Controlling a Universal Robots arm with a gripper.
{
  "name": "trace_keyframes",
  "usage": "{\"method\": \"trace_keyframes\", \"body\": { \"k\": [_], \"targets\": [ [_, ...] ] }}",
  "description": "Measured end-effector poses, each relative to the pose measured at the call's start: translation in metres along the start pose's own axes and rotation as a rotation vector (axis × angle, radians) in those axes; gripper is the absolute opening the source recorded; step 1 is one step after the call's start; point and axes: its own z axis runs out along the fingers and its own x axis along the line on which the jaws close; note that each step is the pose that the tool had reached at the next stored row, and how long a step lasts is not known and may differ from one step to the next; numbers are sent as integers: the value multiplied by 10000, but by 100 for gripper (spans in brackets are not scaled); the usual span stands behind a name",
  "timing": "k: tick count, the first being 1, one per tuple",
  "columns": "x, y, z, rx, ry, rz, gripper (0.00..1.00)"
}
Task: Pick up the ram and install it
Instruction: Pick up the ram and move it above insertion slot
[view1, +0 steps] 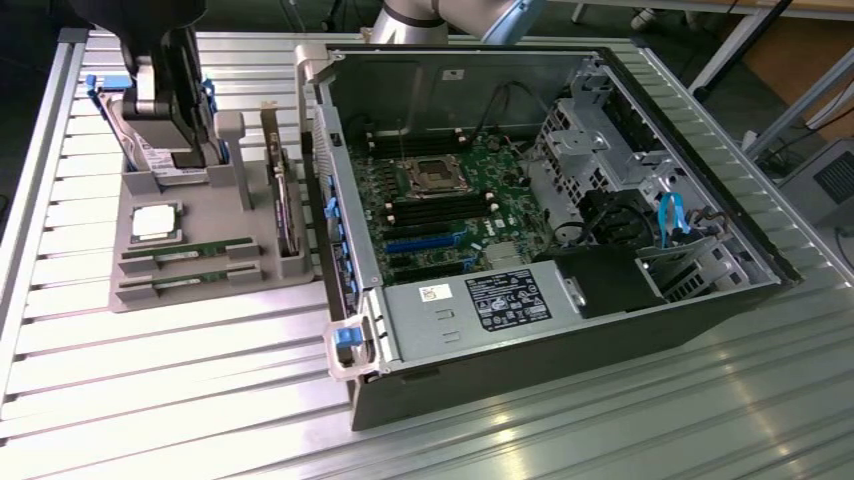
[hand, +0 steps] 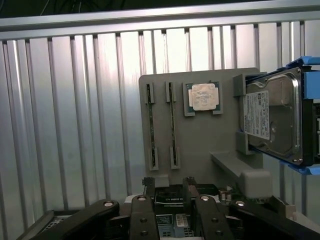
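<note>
While the gripper (hand: 168, 186) hangs well apart from the parts, its fingers (hand: 147, 187) spread with nothing between them, the ram (view1: 187, 251) sits in the grey fixture tray (view1: 220, 215) on the exterior view's left, beside the open computer case (view1: 561, 330). It stands on its long edge in a slot, just on the near side of the square processor chip (view1: 154, 222). A second stick (view1: 187, 279) lies parallel to it, closer to the tray's near edge. The ram's long axis runs left to right across the exterior view, along that near edge. To my eye that is roughly in line with the black memory slots (view1: 430, 212) on the board inside the case.

I'd judge it light and stiff, a thin board that won't flex much but won't forgive a hard squeeze either. The chips on its faces and the contacts along its lower edge look like the delicate parts. Slotted blocks hold its two ends and leave the middle bare, so mid-length seems the place to take it, pinching across the thin faces at the upper edge.
</note>
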Motion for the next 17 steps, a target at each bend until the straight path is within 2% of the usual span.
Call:
{"method": "trace_keyframes", "body": {
  "k": [17],
  "targets": [
    [0,6,70,-1,0,1,36]
  ]
}}
